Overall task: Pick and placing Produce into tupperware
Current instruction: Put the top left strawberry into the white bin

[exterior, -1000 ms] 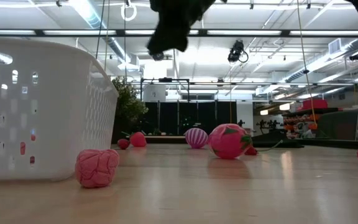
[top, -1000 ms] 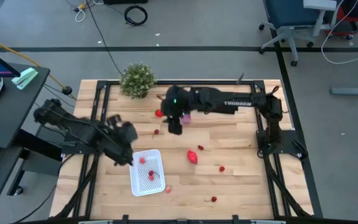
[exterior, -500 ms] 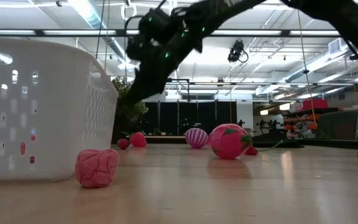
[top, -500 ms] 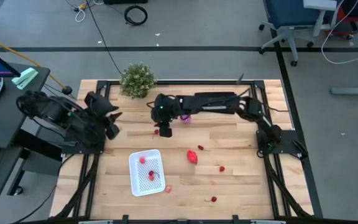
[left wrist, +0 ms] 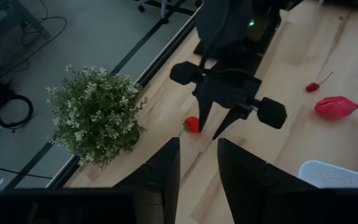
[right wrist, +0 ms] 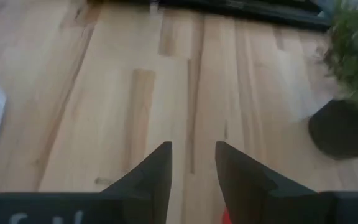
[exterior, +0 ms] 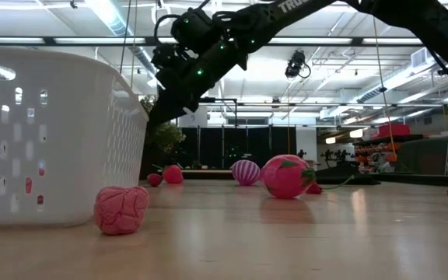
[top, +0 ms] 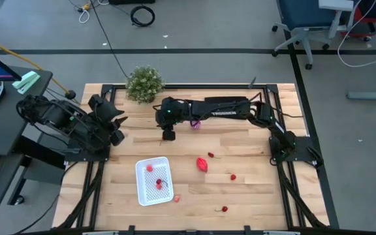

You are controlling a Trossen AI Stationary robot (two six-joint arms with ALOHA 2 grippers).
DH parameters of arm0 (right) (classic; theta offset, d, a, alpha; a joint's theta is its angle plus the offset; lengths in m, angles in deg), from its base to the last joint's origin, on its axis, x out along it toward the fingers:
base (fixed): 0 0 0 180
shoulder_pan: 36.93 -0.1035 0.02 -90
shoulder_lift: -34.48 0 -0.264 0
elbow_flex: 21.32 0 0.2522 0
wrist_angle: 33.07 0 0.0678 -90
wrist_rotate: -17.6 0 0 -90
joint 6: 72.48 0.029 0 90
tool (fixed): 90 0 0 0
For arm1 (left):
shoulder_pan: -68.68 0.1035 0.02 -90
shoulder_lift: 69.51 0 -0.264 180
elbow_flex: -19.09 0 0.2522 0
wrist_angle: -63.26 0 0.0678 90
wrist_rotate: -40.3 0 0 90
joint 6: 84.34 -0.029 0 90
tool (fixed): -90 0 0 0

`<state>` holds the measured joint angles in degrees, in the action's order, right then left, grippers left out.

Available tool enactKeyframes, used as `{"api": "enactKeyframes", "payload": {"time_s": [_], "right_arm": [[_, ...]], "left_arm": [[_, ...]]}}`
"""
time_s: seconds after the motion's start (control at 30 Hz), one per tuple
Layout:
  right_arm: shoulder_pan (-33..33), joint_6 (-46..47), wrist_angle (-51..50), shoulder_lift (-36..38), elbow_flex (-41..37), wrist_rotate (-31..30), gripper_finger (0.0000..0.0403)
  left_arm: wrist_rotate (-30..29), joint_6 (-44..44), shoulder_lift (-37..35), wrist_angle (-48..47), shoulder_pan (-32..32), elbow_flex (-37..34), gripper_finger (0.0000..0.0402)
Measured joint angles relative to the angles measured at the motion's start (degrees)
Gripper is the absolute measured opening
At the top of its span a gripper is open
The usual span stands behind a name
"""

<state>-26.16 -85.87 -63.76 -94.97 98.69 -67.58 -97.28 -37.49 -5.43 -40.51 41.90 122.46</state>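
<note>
The white tupperware [top: 138, 177] stands near the table's front left with a few red pieces [top: 159, 183] in it. My right gripper [top: 168, 135] is open and points down at the far left middle, right beside a small red piece [left wrist: 192, 124]; I cannot tell whether it touches the piece. The purple ball [top: 195, 124] lies under the right arm. The red oblong [top: 202, 163] and several tiny red pieces [top: 232, 176] lie on the wood. My left gripper [top: 115, 124] is open and empty, raised at the table's left edge.
A bushy green plant [top: 143, 83] stands at the far left corner, close to my right gripper. A pink piece [exterior: 120, 208] lies just outside the tupperware's wall [exterior: 53, 140]. The right arm spans the table's far half.
My left gripper has drawn back from above the tupperware toward the table's left edge and then stayed still. My right gripper has gone toward the table's left edge, away from the purple ball, and down beside a small red piece.
</note>
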Motion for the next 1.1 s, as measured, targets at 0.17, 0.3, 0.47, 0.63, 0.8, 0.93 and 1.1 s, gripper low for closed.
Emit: {"api": "enactKeyframes", "payload": {"time_s": [0.17, 0.3, 0.47, 0.63, 0.8, 0.93, 1.1], "right_arm": [[0.0, -0.5, -3.6, -1.4, -0.1, -0.5, 0.0160], [0.6, -1.7, -1.1, -1.0, 0.0, -3.9, 0.0200], [3.5, 3.2, -1.2, -0.9, 0.1, -2.8, 0.0244], [5.3, 6.4, -0.6, -1.1, 0.1, 0.2, 0.0255], [4.5, 6.1, 2.6, -1.9, 0.2, 2.9, 0.0248], [3.8, 5.5, 4.4, -4.7, 0.1, 1.4, 0.0248], [4.6, 8.1, 8.1, -7.6, 0.1, 1.5, 0.0248]], "left_arm": [[0.0, -0.1, 0.0, 0.0, 0.0, 0.0, 0.0111], [0.0, -0.1, 0.0, 0.0, 0.0, 0.0, 0.0111], [0.0, 0.1, 0.0, 0.0, 0.0, 0.0, 0.0111], [-0.3, -0.1, 0.0, 0.0, 0.0, 0.0, 0.0110], [-1.5, -0.2, 0.0, 0.0, 0.0, 0.0, 0.0112], [-1.8, -0.1, 0.0, 0.1, 0.0, 0.0, 0.0112], [-1.8, -0.1, 0.0, 0.1, 0.0, 0.0, 0.0112]]}}
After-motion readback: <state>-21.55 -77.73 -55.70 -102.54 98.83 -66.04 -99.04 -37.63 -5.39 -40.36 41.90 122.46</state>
